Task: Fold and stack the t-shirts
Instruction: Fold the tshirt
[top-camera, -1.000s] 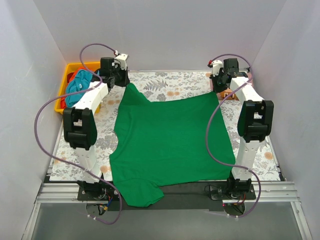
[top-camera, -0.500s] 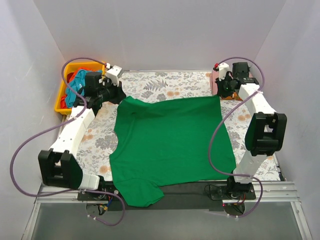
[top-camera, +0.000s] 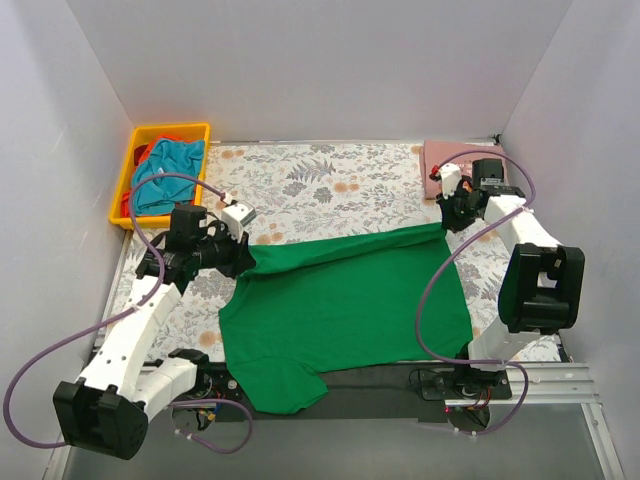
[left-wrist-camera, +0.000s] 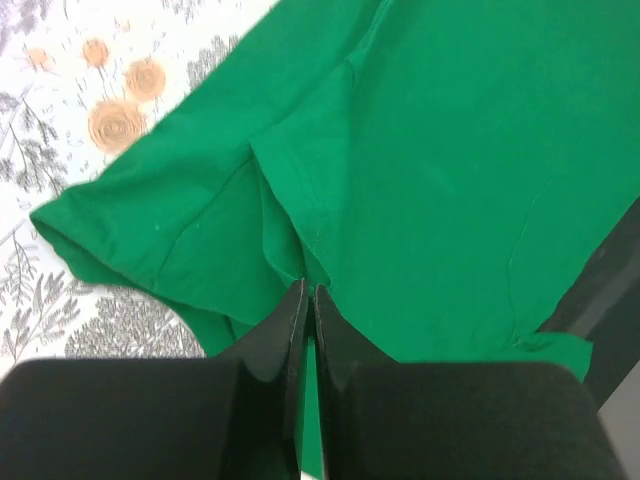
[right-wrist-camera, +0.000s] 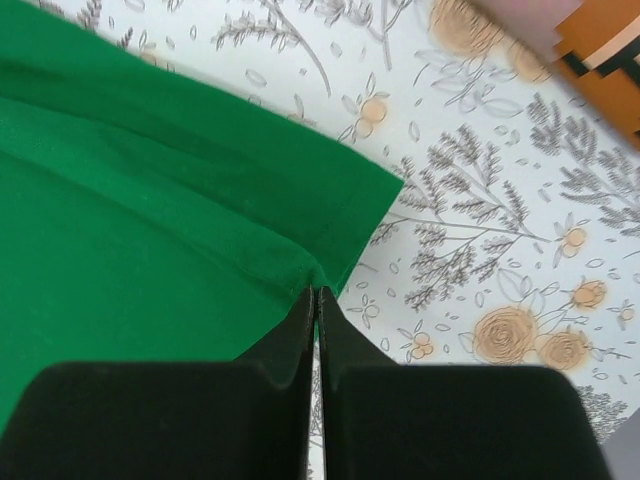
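A large bright green t-shirt (top-camera: 340, 310) lies across the floral table cover, its far edge lifted and drawn toward the near side. My left gripper (top-camera: 243, 258) is shut on the shirt's far left corner; the pinched cloth (left-wrist-camera: 300, 250) bunches at the fingertips. My right gripper (top-camera: 447, 222) is shut on the far right corner (right-wrist-camera: 330, 255). A teal t-shirt (top-camera: 168, 170) and a red one (top-camera: 150, 150) lie in the yellow bin. A pink t-shirt (top-camera: 445, 158) lies folded at the far right.
The yellow bin (top-camera: 135, 150) stands at the far left corner. The shirt's near sleeve (top-camera: 285, 385) hangs over the black front edge of the table (top-camera: 380, 380). White walls close in the left, far and right sides.
Both grippers have pulled the green shirt's far edge toward the near side, the left much farther than the right. The far part of the floral cover now shows.
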